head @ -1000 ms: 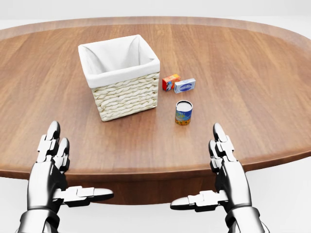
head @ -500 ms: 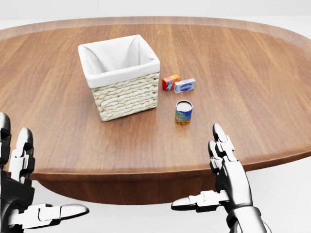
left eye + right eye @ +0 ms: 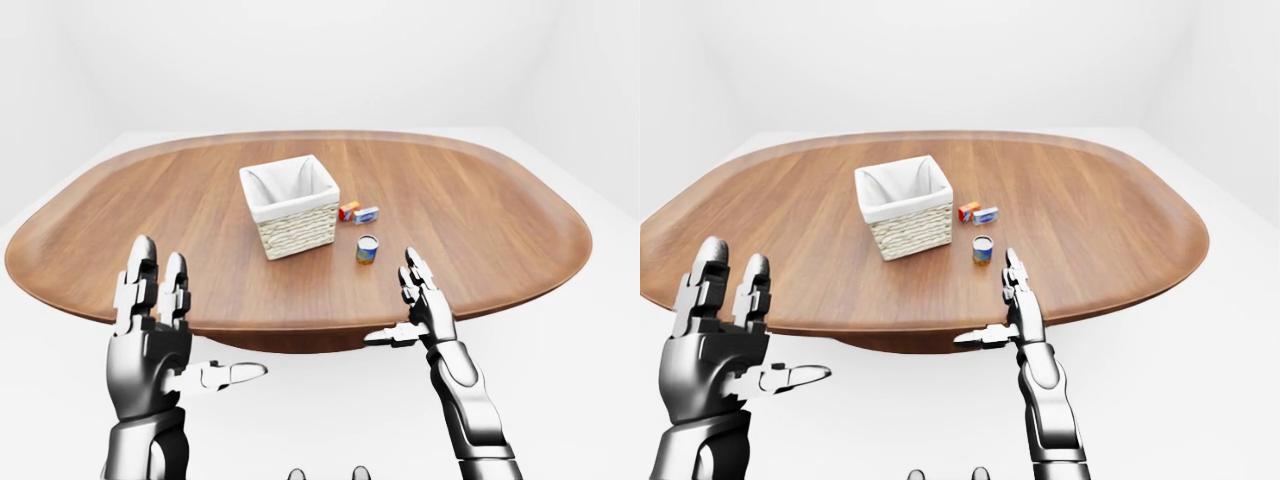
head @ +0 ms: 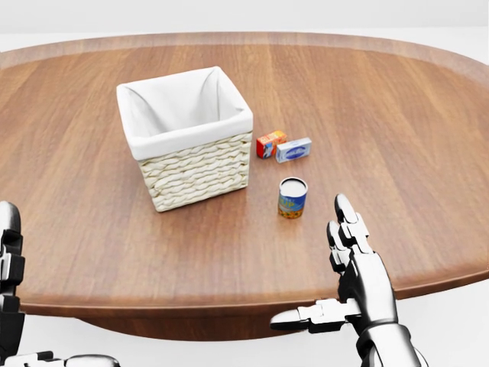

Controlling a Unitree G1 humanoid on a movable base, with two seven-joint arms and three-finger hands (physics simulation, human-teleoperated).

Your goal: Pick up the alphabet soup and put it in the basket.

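Soup can [image 4: 292, 198] stands beside basket [image 4: 195, 170]; right robot hand [image 4: 353, 264] and seemingly left robot hand [image 3: 152, 335] splayed, empty.

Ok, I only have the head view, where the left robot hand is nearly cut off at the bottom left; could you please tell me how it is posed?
Observer: The left robot hand is open, fingers up, thumb pointing right, holding nothing.
Operator: Thank you. Where is it relative to the task things?
Observer: In the left-eye view it stands at the table's near edge, well left of the basket and the alphabet soup.
Operator: And how does the table end beyond my frame?
Observer: It is one long oval; both rounded ends show in the eye views.
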